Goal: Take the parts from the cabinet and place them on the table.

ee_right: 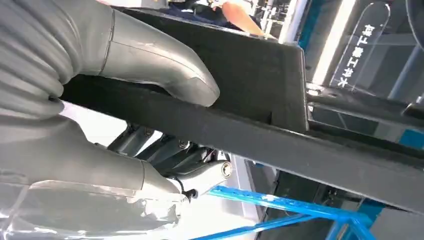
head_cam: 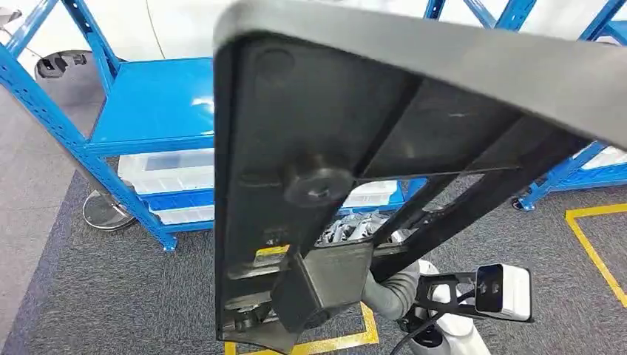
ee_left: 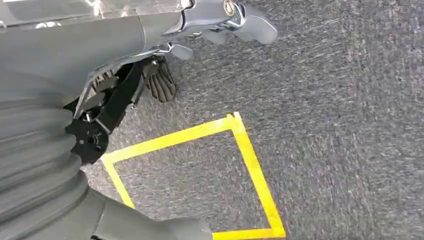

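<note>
Carrying the black part away from the blue rack
The right robot hand [ee_right: 125, 100] clasped the black part [head_cam: 414, 148] by a bar, held high before the blue rack [head_cam: 151, 111]; left robot hand [ee_left: 165, 55] hung with nothing held, grip unclear; best kept level

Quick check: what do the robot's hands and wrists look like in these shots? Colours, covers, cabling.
Right hand: grey ribbed wrist cover, thick smooth grey thumb, polished metal finger links with visible screws. Left hand: same grey ribbed cover, shiny metal links, a dark ribbed fingertip pad. In the head view, a white wrist camera on a black bracket with a black cable.
</note>
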`<state>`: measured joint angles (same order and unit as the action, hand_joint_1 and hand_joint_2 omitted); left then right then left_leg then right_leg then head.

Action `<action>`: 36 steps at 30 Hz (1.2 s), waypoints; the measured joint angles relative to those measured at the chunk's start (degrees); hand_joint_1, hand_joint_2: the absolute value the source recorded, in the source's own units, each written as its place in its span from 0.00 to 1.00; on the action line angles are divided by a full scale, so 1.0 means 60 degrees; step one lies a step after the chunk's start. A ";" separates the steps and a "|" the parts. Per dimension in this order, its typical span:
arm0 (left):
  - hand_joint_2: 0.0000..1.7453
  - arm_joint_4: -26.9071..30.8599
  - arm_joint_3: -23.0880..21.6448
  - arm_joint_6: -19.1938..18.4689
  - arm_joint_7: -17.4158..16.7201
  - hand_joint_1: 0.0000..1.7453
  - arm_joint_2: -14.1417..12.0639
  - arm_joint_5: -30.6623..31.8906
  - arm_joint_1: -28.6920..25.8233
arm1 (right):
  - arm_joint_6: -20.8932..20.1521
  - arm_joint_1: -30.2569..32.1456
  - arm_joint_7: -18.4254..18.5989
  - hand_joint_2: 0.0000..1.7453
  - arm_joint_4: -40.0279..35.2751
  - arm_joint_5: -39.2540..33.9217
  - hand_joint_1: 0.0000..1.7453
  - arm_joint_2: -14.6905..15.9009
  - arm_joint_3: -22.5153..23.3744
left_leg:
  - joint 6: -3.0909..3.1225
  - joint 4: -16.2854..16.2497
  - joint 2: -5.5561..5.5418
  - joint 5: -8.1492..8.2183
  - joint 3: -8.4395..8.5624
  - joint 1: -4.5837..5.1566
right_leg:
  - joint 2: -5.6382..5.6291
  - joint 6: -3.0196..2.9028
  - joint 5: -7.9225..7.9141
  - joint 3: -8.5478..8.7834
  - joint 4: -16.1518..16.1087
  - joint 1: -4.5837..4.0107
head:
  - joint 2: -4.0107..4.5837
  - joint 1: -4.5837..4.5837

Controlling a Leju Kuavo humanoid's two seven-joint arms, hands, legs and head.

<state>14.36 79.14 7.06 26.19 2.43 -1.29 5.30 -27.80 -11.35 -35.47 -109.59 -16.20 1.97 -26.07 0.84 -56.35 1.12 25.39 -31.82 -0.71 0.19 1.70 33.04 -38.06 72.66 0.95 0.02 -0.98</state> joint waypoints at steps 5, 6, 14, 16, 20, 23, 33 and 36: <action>1.00 0.0000 0.0000 0.0000 -0.0069 0.00 0.0022 0.0000 -0.0028 | -0.0021 -0.0022 -0.0098 1.00 -0.0015 -0.0073 1.00 -0.0004 0.0095 | -0.0198 -0.0153 0.0207 0.0081 -0.0042 0.0080 | 0.0415 -0.0198 -0.1054 0.1009 -0.2472 -0.0123 | 0.0000 -0.0029; 1.00 0.0000 0.0000 0.0000 -0.0099 0.00 0.0022 0.0000 -0.0024 | 0.0011 -0.0011 -0.0117 1.00 -0.0015 -0.0033 1.00 -0.0004 0.0135 | -0.0231 -0.0154 0.0297 0.0089 -0.0038 0.0077 | 0.0320 -0.0239 -0.1070 0.0973 -0.2466 -0.0129 | 0.0000 -0.0007; 1.00 0.0000 0.0000 -0.0062 -0.0255 0.00 -0.0015 0.0000 -0.0007 | 0.0175 0.0010 -0.0277 1.00 -0.0022 0.0131 1.00 0.0011 0.0357 | -0.0456 -0.3193 -0.0112 0.1585 -0.1264 0.0001 | -0.0293 -0.0521 -0.1297 0.0889 -0.2586 -0.0078 | 0.0000 -0.0022; 1.00 0.0000 0.0000 0.0015 -0.0364 0.00 -0.0015 0.0000 -0.0006 | 0.0270 0.0001 -0.0317 1.00 -0.0022 0.0128 1.00 0.0033 0.0411 | -0.0431 -0.2213 -0.0135 0.0934 -0.0747 -0.0012 | -0.0495 -0.0492 -0.1314 0.0889 -0.2553 -0.0072 | 0.0000 -0.0026; 1.00 -0.0004 -0.0003 0.0211 -0.0524 0.00 -0.0080 0.0011 0.0000 | 0.0765 -0.0048 -0.0630 1.00 -0.0026 0.0124 1.00 0.0342 0.0692 | -0.0356 -0.0264 -0.0741 0.0361 0.0185 -0.0068 | -0.0846 -0.0284 -0.1360 0.0729 -0.2437 -0.0106 | 0.0000 -0.0011; 1.00 -0.0004 0.0000 0.0215 -0.0674 0.00 -0.0102 0.0000 0.0038 | 0.1043 -0.0099 -0.0601 1.00 -0.0058 0.0274 1.00 0.0503 0.0739 | -0.0180 -0.0194 -0.0516 0.0280 0.0135 -0.0071 | -0.1114 -0.0085 -0.1468 0.0639 -0.2466 -0.0083 | 0.0000 -0.0011; 1.00 -0.0011 -0.0003 0.0018 -0.0699 0.00 0.0004 0.0000 0.0087 | 0.1494 -0.0958 -0.0346 1.00 -0.0168 -0.0419 1.00 0.0948 0.0288 | -0.0044 -0.0148 0.0601 0.0222 0.0111 -0.0027 | 0.0292 -0.0023 -0.1251 0.0720 -0.1994 -0.0051 | 0.0000 0.0113; 1.00 -0.0029 -0.0003 -0.0007 -0.0645 0.00 0.0058 0.0004 0.0071 | 0.1552 -0.1063 -0.0452 1.00 -0.0171 -0.0495 1.00 0.1162 0.0193 | -0.0199 -0.0177 0.0814 0.0250 0.0116 0.0061 | 0.0528 -0.0242 -0.1195 0.0862 -0.2477 -0.0207 | 0.0000 0.0117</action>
<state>14.19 79.12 7.02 22.32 2.78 -1.27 5.72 -18.49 -17.73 -38.19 -110.62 -19.17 8.94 -24.92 -0.35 -57.41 6.00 26.89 -31.13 -0.35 3.36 0.25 25.87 -32.89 57.80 -0.29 0.02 -0.28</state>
